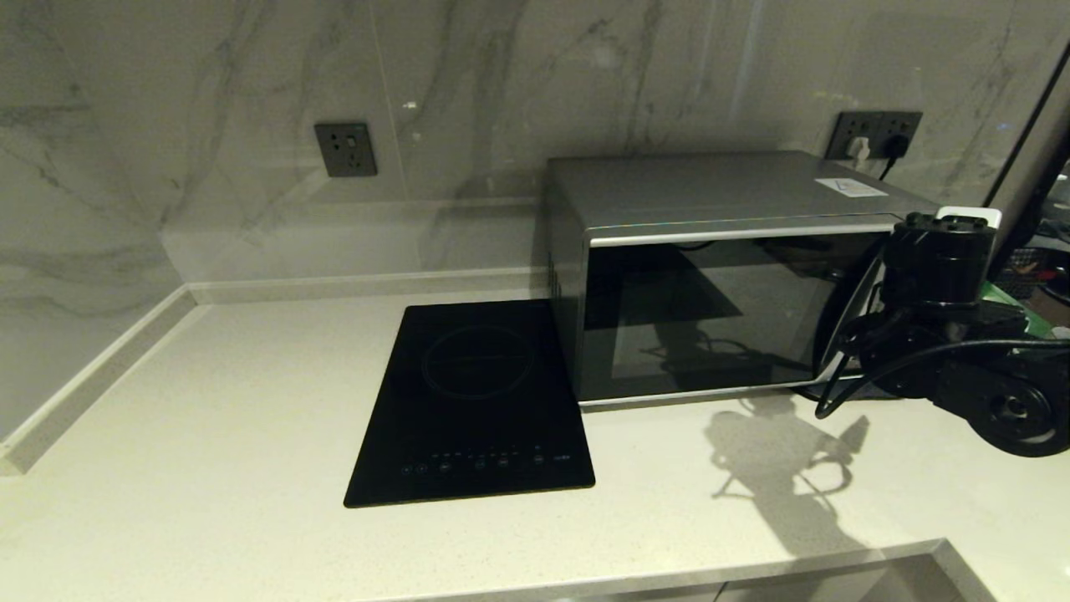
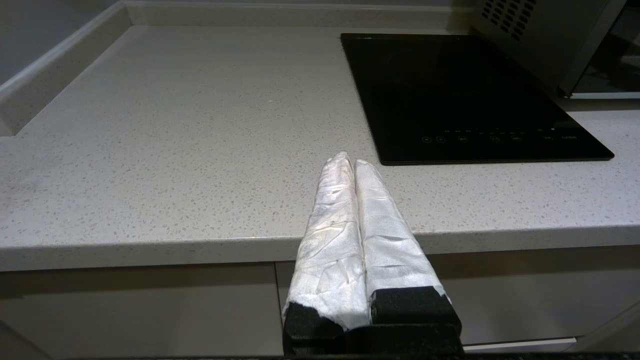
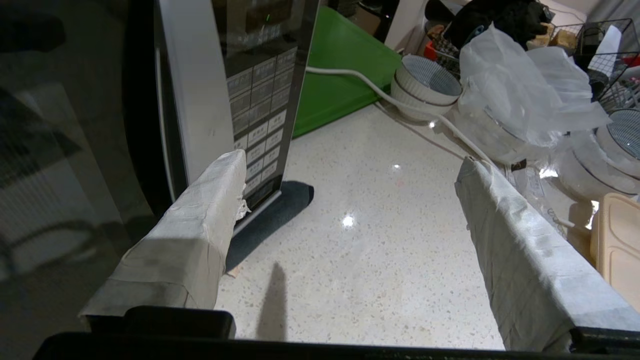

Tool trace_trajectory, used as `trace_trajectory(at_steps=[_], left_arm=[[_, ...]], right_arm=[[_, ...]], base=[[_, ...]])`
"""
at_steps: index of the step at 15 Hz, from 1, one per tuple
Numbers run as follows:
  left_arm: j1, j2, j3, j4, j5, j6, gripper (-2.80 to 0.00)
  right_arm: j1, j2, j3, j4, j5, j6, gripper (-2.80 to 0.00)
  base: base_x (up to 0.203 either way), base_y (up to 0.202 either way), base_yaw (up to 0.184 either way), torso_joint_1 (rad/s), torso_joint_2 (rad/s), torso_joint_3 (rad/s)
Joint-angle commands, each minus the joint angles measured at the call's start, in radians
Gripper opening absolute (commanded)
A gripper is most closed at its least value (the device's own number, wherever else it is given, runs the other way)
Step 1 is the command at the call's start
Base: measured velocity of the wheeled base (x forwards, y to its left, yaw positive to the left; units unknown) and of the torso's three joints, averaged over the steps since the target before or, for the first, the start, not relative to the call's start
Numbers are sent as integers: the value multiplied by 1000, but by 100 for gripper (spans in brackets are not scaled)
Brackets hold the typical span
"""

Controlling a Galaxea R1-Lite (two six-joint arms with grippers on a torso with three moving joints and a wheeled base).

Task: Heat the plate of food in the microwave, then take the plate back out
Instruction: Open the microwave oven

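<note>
1. The microwave is standing on the counter against the wall, just beside the cooktop. Its dark glass door is sitting flush with the casing, so it reads as closed.

2. The right gripper is hanging at the microwave's right front corner, close to the handle strip and button panel. Its jaws are standing wide apart, holding nothing; one finger is lying just in front of the strip and panel, the other well out over the bare counter.

3. The left gripper is sitting parked above counter height, just off the counter's front edge, well away from the microwave, with its jaws pressed together and empty.

4. The plate is not showing in any view. Through the dark glass I cannot tell whether it is inside the oven. To the right of the microwave a green tray, white bowls and a power cord are lying on the counter.

5. Judged from this, the step in hand is working the door or the controls, with the right arm doing the job alone.

6. The next move is likely calling for the near finger to be lined up on the handle strip or a button, keeping the far finger away from the cord and bowls.
</note>
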Motion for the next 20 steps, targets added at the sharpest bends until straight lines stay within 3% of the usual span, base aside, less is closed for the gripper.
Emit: trace_trajectory(at_steps=[1, 9, 20], left_arm=[[0, 1, 0, 0, 0, -1, -280], [0, 1, 0, 0, 0, -1, -280], [0, 1, 0, 0, 0, -1, -280]], right_arm=[[2, 48, -1, -3, -7, 2, 0], [-16, 180, -131, -1, -4, -3, 0], [-73, 271, -190, -2, 0, 0, 0]], base=[[0, 0, 0, 0, 0, 0], [0, 0, 0, 0, 0, 0], [0, 0, 0, 0, 0, 0]])
